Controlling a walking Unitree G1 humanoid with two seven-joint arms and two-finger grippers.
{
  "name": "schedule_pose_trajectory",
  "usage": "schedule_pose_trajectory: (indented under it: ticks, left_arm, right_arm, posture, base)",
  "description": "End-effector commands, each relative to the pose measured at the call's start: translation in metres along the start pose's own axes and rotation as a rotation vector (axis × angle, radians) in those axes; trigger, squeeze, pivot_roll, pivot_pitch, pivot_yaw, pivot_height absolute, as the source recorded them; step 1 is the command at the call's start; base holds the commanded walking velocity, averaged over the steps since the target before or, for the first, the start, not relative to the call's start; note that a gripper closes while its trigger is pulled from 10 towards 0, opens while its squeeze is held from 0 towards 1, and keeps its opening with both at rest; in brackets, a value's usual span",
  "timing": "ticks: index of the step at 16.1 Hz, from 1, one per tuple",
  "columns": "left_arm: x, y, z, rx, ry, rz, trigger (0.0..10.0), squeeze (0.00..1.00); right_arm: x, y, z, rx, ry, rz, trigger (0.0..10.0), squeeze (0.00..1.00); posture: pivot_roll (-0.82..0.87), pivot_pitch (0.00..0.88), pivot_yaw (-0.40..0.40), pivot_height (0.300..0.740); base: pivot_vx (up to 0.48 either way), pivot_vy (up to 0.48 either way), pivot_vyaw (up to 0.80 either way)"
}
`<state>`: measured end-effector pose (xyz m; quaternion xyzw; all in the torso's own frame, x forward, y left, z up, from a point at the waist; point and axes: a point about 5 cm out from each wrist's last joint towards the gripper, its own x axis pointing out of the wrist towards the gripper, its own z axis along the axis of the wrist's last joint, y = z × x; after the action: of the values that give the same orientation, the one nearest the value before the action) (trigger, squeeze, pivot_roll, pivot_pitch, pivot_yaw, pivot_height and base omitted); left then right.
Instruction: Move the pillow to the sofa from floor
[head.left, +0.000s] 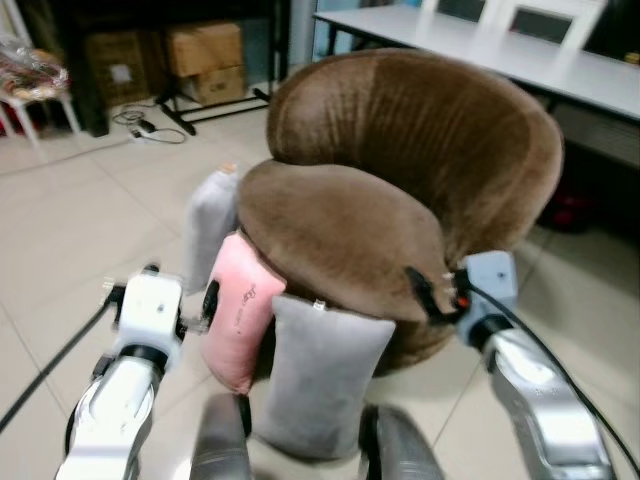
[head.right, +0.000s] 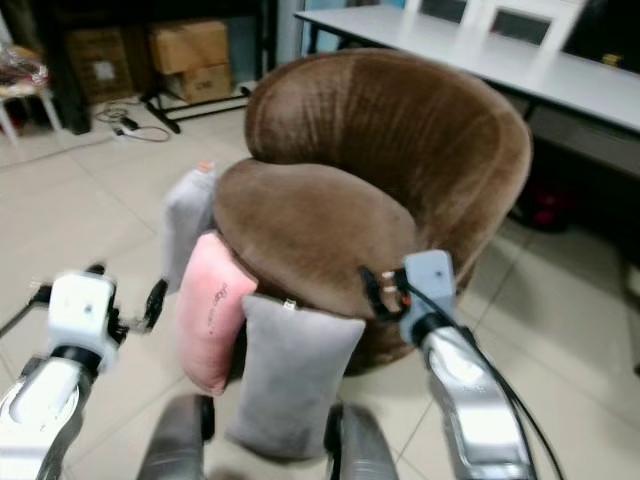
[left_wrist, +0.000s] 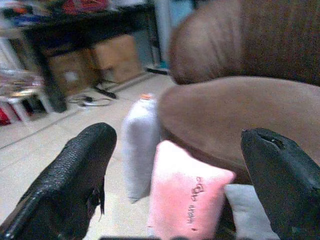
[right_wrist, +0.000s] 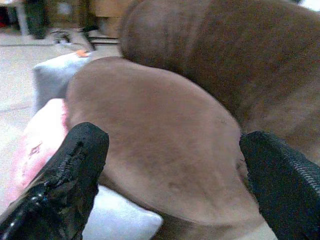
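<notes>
Rear grey pillow (head.left: 210, 225) largely hidden behind brown sofa (head.left: 420, 150) seat and pink pillow (head.left: 240, 312). Front grey pillow (head.left: 318, 375) bottom edge covered by robot's body, lower frame edge. Print on pink pillow too small, blurred to read. Sofa base hidden behind pillows. Red object (head.left: 570, 208) right of sofa unclear, possibly bag.

Setting: office-like room | brown round sofa chair (head.left: 420, 160) | pale tiled floor (head.left: 90, 220) | long white table (head.left: 480, 45) | cardboard boxes (head.left: 205, 60) | floor cables (head.left: 140, 125)
</notes>
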<state>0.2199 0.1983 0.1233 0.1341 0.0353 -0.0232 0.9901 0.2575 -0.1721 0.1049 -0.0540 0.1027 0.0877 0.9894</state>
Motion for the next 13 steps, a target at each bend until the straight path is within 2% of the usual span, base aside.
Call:
schedule_pose_trajectory:
  ticks: [1,4,5,7,13]
  left_arm:
    - [-0.0038,-0.0021,-0.0046,-0.01,0.014,-0.002,10.0,0.0]
    - [-0.0067,-0.0005,-0.0059,-0.021,0.013,0.0,10.0,0.0]
    - [-0.0064,-0.0005,-0.0055,-0.022,0.012,0.0,10.0,0.0]
    - [-0.0063,-0.0006,-0.0058,-0.024,0.01,0.003,10.0,0.0]
    - [-0.0062,0.0003,-0.008,-0.012,0.015,0.001,10.0,0.0]
  right_arm:
    - [0.0021,0.001,0.002,-0.014,0.001,0.006,10.0,0.0]
    - [0.0026,0.002,0.002,-0.081,0.004,0.033,10.0,0.0]
    - [0.0028,0.0016,0.0024,-0.105,0.004,0.028,10.0,0.0]
    - [0.0041,0.0016,0.001,-0.083,0.013,0.013,10.0,0.0]
    - [0.0036,0.0002,-0.0022,-0.046,0.032,-0.019,10.0,0.0]
  posture:
    - [-0.02,0.0,-0.086,0.61]
    - [-0.02,0.0,-0.09,0.61]
    - [-0.02,0.0,-0.092,0.61]
    - [-0.02,0.0,-0.094,0.61]
    - [-0.02,0.0,-0.094,0.61]
  base:
    - [0.0,0.0,0.0]
    - [0.2,0.0,0.0]
    - [0.319,0.0,0.8]
    - [0.319,0.0,0.8]
    - [0.343,0.0,0.0]
